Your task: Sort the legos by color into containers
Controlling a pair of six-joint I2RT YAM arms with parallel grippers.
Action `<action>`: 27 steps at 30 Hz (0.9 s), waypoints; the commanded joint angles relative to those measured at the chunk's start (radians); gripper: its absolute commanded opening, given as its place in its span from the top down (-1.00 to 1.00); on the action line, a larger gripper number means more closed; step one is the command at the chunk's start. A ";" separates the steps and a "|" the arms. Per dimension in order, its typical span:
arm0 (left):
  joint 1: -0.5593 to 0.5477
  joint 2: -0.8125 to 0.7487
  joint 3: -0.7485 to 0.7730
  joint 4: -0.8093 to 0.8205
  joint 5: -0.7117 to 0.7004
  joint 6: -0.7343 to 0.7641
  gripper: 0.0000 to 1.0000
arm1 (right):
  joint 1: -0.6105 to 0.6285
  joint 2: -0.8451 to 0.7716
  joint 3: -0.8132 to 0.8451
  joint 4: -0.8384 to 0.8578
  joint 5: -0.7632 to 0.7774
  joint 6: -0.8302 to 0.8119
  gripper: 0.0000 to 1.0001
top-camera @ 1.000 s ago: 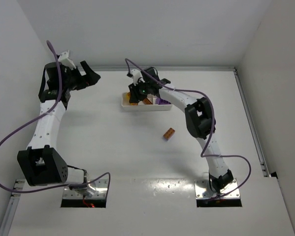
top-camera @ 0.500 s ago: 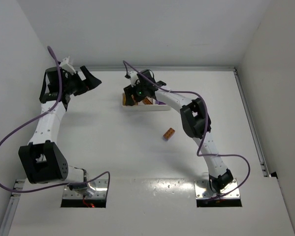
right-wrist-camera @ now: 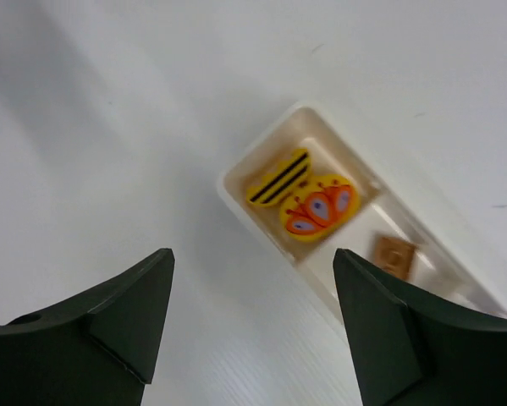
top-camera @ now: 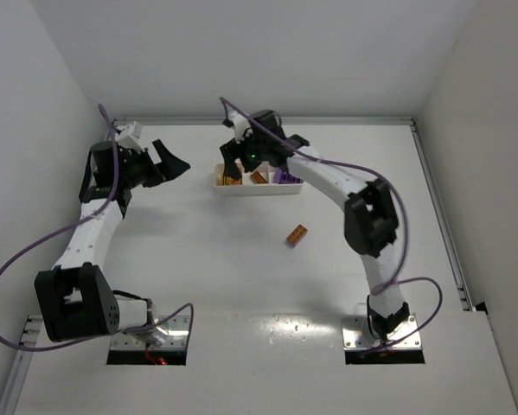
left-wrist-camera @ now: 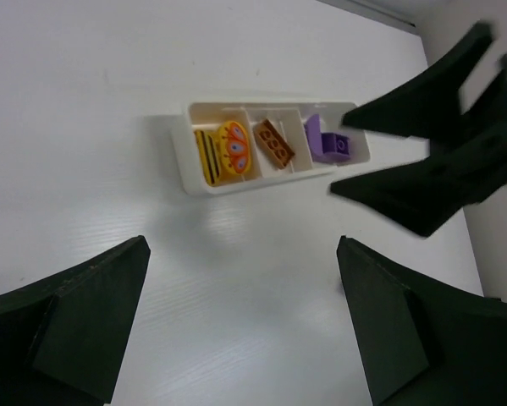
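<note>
Tray (top-camera: pixel 257 191) near far table (top-camera: pixel 241 277) edge; orange lego (top-camera: pixel 297 234) apart.

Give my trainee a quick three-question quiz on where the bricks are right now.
1. Which colour sits in the middle compartment of the tray? A purple, B orange, C yellow.
2. True or false: the right hand grips a brick.
3. How many bricks lie on the table outside the tray?
Key: 1 B, the middle brick. 2 False: open and empty. 3 One, the loose orange brick.
</note>
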 commanded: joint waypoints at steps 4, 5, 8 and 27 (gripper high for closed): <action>-0.168 -0.167 -0.097 0.072 0.031 0.066 -1.00 | -0.210 -0.433 -0.348 0.044 0.202 -0.195 -0.52; -0.206 -0.180 -0.107 0.053 0.008 0.092 -1.00 | -0.254 -0.510 -0.384 0.044 0.222 -0.196 -0.52; -0.372 -0.169 -0.098 -0.049 -0.079 0.211 -1.00 | -0.434 -0.612 -0.509 -0.017 0.231 -0.196 -0.49; -1.044 0.625 0.466 -0.323 -0.555 0.326 -0.04 | -0.905 -1.224 -1.024 -0.186 0.116 -0.136 -0.44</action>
